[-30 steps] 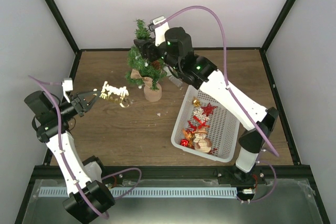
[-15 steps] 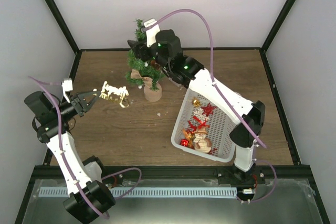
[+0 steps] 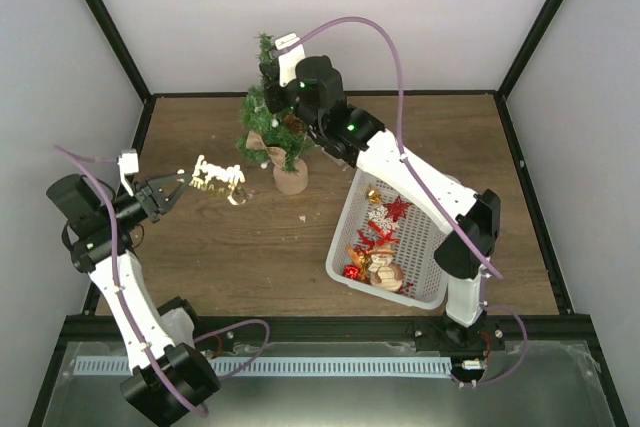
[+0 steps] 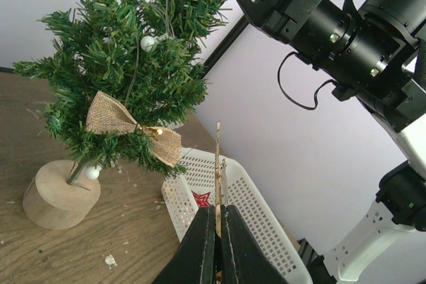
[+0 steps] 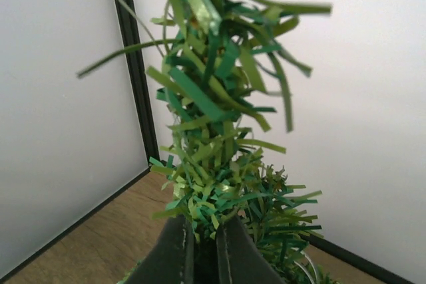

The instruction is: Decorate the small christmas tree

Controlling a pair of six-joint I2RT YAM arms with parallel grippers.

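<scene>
The small christmas tree [image 3: 265,122] stands at the back of the table on its round tan base [image 3: 291,180], with a burlap bow [image 4: 130,124] and white beads on its branches. My right gripper [image 3: 273,75] is at the treetop, shut on the upper stem, and green needles [image 5: 219,104] rise between its fingers [image 5: 178,247]. Left of the tree, above the table, my left gripper [image 3: 183,188] is shut on a flat gold ornament [image 3: 218,178]. The left wrist view shows the ornament [image 4: 217,164] edge-on, sticking up from the shut gripper [image 4: 217,209].
A white perforated basket [image 3: 432,237] lies right of the tree, holding a red star [image 3: 397,209], a white snowflake, a snowman figure [image 3: 383,269] and small baubles. Black frame posts and white walls enclose the wooden table [image 3: 230,257]. The right arm [image 3: 400,162] arches over the basket.
My right gripper moved slightly left at the treetop and closed on the upper stem. The left arm and its gold ornament stayed put.
</scene>
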